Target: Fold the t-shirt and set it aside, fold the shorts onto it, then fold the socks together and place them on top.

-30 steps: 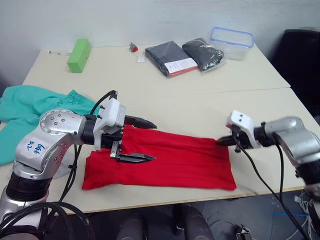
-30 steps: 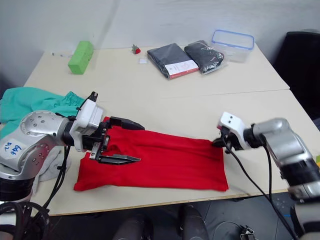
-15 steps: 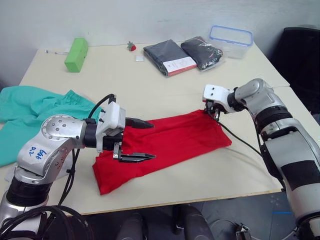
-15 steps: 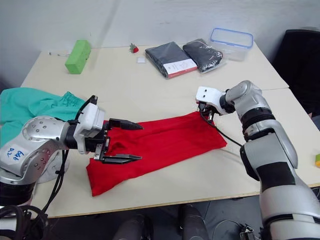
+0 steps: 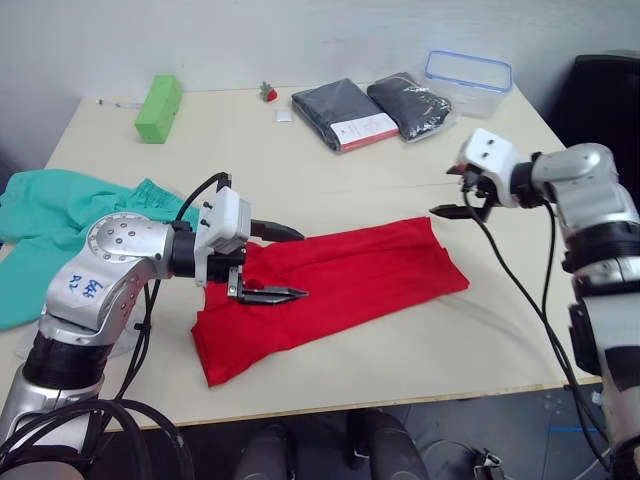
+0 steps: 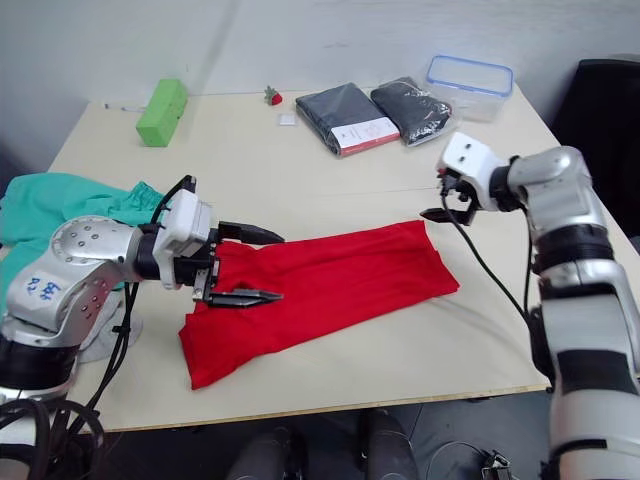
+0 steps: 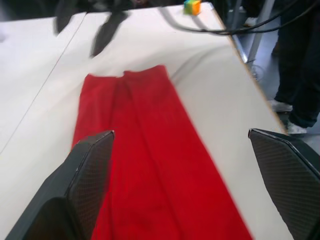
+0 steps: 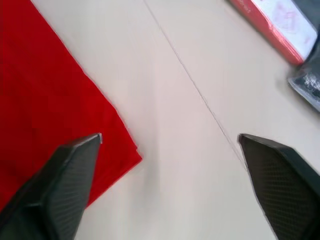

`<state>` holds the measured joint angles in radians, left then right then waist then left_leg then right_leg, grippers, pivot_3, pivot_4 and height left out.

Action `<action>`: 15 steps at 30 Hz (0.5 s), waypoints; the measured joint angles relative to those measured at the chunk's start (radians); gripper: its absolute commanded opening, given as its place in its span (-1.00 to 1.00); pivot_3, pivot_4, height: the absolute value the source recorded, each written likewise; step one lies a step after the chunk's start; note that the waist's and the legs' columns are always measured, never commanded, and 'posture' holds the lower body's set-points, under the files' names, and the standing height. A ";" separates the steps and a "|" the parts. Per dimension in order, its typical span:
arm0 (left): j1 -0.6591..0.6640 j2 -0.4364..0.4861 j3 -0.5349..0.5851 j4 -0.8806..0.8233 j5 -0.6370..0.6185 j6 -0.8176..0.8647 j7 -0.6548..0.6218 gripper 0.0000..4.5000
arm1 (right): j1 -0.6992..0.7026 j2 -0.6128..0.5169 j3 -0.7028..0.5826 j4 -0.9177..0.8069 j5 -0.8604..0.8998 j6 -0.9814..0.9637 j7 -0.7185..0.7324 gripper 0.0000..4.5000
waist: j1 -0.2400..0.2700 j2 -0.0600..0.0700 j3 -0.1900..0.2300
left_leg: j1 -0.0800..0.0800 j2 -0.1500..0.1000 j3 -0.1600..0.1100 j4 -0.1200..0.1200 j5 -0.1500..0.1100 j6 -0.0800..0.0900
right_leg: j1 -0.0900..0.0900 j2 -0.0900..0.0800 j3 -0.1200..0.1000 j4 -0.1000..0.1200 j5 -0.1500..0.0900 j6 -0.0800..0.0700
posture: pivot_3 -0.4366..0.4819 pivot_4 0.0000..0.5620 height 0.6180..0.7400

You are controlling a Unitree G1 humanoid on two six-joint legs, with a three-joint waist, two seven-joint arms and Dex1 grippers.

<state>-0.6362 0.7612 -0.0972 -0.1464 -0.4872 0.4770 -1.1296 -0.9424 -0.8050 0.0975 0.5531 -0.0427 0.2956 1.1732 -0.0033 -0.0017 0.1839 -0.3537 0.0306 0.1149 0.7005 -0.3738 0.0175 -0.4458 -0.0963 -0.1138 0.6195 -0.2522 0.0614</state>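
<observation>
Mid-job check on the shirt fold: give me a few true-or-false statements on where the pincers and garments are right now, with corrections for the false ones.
1. The right pincer is clamped on the t-shirt. False: it is open and lifted clear, off the shirt's far right corner.
2. The left pincer is open over the left part of the t-shirt. True.
3. The shorts lie on top of the t-shirt. False: they lie bunched at the table's left edge, apart from it.
4. The t-shirt lies as a long strip, slanted across the table. True.
5. The green block sits on the shorts. False: it stands on the bare table, farther back.
</observation>
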 measured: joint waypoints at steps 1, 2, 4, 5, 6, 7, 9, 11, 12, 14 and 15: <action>-0.043 -0.016 -0.023 0.092 0.034 -0.030 -0.016 1.00 | 0.116 -0.022 -0.051 -0.183 0.050 0.143 0.001 0.98 | 0.008 0.000 0.000 | -0.001 0.000 -0.001 0.001 0.000 0.000 | 0.000 0.001 -0.001 0.001 0.000 0.000 | -0.05 -0.47 1.00; -0.078 -0.022 -0.039 0.184 0.066 -0.062 -0.034 1.00 | 0.214 -0.030 -0.088 -0.348 0.096 0.274 -0.001 0.98 | 0.009 0.000 0.000 | -0.001 0.000 -0.001 0.001 0.000 0.000 | -0.001 0.002 -0.001 0.001 0.000 0.000 | -0.05 -0.47 1.00; -0.161 -0.047 -0.080 0.355 0.138 -0.147 -0.082 1.00 | 0.403 -0.042 -0.194 -0.645 0.181 0.528 -0.035 0.98 | 0.014 0.001 0.000 | 0.000 -0.001 0.002 0.001 0.000 0.000 | -0.001 0.002 -0.002 0.002 0.000 0.000 | -0.05 -0.47 1.00; -0.193 -0.060 -0.093 0.419 0.164 -0.181 -0.099 1.00 | 0.464 -0.041 -0.242 -0.744 0.204 0.621 -0.059 0.98 | 0.016 0.001 0.000 | 0.000 -0.001 0.002 0.001 0.000 0.000 | -0.001 0.002 -0.003 0.002 0.000 0.000 | -0.05 -0.47 1.00; -0.232 -0.075 -0.108 0.501 0.194 -0.219 -0.119 1.00 | 0.526 -0.028 -0.302 -0.857 0.230 0.730 -0.092 0.98 | 0.016 0.001 0.000 | 0.000 -0.001 0.003 0.001 0.000 0.000 | -0.001 0.002 -0.003 0.002 0.000 0.000 | -0.05 -0.47 1.00; -0.266 -0.087 -0.118 0.577 0.219 -0.253 -0.139 1.00 | 0.569 -0.001 -0.359 -0.954 0.252 0.831 -0.126 0.98 | 0.015 0.000 0.000 | 0.001 -0.001 0.004 0.001 0.000 0.000 | -0.001 0.002 -0.004 0.002 0.000 0.000 | -0.05 -0.47 1.00; -0.330 -0.113 -0.137 0.726 0.268 -0.325 -0.177 1.00 | 0.624 0.079 -0.452 -1.104 0.283 1.019 -0.195 0.98 | 0.013 -0.001 0.000 | 0.001 -0.001 0.003 0.001 0.000 0.000 | -0.001 0.002 -0.005 0.002 0.000 0.000 | -0.05 -0.47 1.00; -0.385 -0.132 -0.149 0.865 0.316 -0.393 -0.197 1.00 | 0.641 0.169 -0.508 -1.197 0.304 1.168 -0.253 0.98 | 0.010 -0.001 0.000 | 0.001 -0.001 0.003 0.001 0.000 0.000 | -0.002 0.002 -0.005 0.002 0.000 0.000 | -0.05 -0.47 1.00; -0.405 -0.139 -0.152 0.922 0.337 -0.420 -0.202 1.00 | 0.642 0.221 -0.534 -1.226 0.310 1.219 -0.281 0.98 | 0.007 -0.001 -0.001 | 0.000 -0.001 0.003 0.001 0.000 0.000 | -0.002 0.002 -0.006 0.002 0.000 0.000 | -0.05 -0.47 1.00; -0.461 -0.165 -0.158 1.068 0.387 -0.489 -0.208 1.00 | 0.678 0.330 -0.585 -1.276 0.329 1.289 -0.352 0.98 | 0.007 -0.001 -0.001 | -0.001 -0.001 0.002 0.000 0.000 0.001 | -0.003 0.002 -0.007 0.002 0.000 0.000 | -0.05 -0.47 1.00; -0.474 -0.168 -0.158 1.108 0.401 -0.509 -0.208 1.00 | 0.703 0.359 -0.584 -1.290 0.340 1.305 -0.372 0.98 | 0.006 -0.001 -0.001 | -0.001 -0.002 0.002 0.000 0.000 0.001 | -0.003 0.002 -0.007 0.002 0.000 0.000 | -0.05 -0.47 1.00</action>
<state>-1.1105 0.5935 -0.2549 0.9621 -0.0863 -0.0317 -1.3378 -0.2399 -0.4462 -0.4863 -0.7365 0.2973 1.6004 0.8009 0.0031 -0.0031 0.1833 -0.3546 0.0289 0.1172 0.7002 -0.3739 0.0183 -0.4488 -0.0939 -0.1208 0.6210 -0.2521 0.0616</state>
